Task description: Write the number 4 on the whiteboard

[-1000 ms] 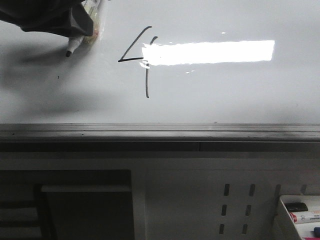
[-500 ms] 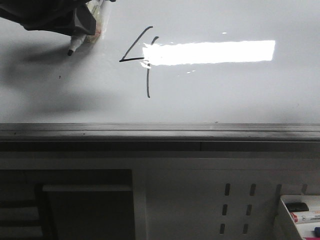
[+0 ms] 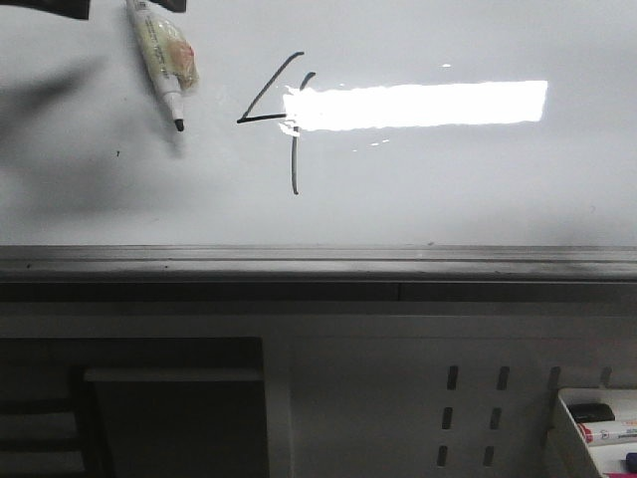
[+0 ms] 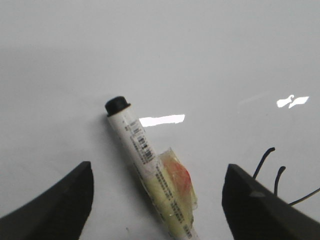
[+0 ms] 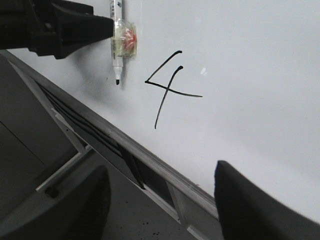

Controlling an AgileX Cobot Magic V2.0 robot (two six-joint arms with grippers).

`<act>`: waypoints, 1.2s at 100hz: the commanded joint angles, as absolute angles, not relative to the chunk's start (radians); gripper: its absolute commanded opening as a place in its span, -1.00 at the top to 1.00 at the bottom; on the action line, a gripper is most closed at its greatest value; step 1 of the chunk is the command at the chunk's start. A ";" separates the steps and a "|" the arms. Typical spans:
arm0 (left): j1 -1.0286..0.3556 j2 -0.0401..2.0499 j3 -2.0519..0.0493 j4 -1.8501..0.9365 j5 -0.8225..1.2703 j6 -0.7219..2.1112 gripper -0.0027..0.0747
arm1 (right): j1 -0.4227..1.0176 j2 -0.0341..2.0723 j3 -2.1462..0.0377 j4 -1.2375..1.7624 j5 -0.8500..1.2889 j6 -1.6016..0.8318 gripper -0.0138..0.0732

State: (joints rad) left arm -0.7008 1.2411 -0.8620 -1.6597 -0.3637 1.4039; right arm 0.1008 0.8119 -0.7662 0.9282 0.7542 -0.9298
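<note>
Thin black number 4 (image 3: 274, 119) on glossy whiteboard (image 3: 448, 189)

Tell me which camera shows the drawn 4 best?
The right wrist view: the number 4 is whole and glare-free. In the front view glare covers its bar. The left wrist view catches only stroke ends.

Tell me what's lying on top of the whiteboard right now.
On the whiteboard: an uncapped marker lying loose beside the drawn number 4, between the left gripper's open fingers. Glare hides part of the 4's bar.
</note>
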 commanded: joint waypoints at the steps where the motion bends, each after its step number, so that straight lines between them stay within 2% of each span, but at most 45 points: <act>1: -0.702 1.167 -0.879 -1.639 -0.370 1.452 -0.37 | 0.095 0.804 -0.791 0.944 0.722 -0.927 -0.24; 15: -0.702 1.051 -0.819 -1.639 -0.370 1.537 -0.31 | 0.095 0.804 -0.791 0.940 0.694 -0.927 -0.17; 22: -0.702 0.978 -0.772 -1.639 -0.370 1.579 -0.22 | 0.095 0.804 -0.791 0.951 0.676 -0.927 0.00; 31: -0.702 0.876 -0.703 -1.639 -0.364 1.609 -0.02 | 0.095 0.804 -0.790 0.983 0.660 -0.927 0.34; 41: -0.702 0.752 -0.622 -1.632 -0.319 1.615 0.40 | 0.095 0.779 -0.750 1.048 0.624 -1.001 0.84; 53: -0.702 0.599 -0.511 -1.620 -0.246 1.615 0.99 | 0.095 0.683 -0.641 1.226 0.538 -1.178 0.82; 67: -0.702 0.418 -0.379 -1.615 -0.183 1.615 0.98 | 0.095 0.503 -0.487 1.378 0.446 -1.360 0.82; 93: -0.702 0.113 -0.213 -1.670 -0.167 1.612 0.98 | 0.095 0.190 -0.265 1.383 0.339 -1.365 0.83; 120: -0.702 0.032 -0.208 -1.676 -0.233 1.612 0.98 | 0.095 0.116 -0.202 1.398 0.316 -1.363 0.83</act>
State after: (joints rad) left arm -0.7008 0.0238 -0.1806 -1.6777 -0.2258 1.6130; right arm 0.0992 0.1087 -0.1834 1.3615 0.3596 -1.3503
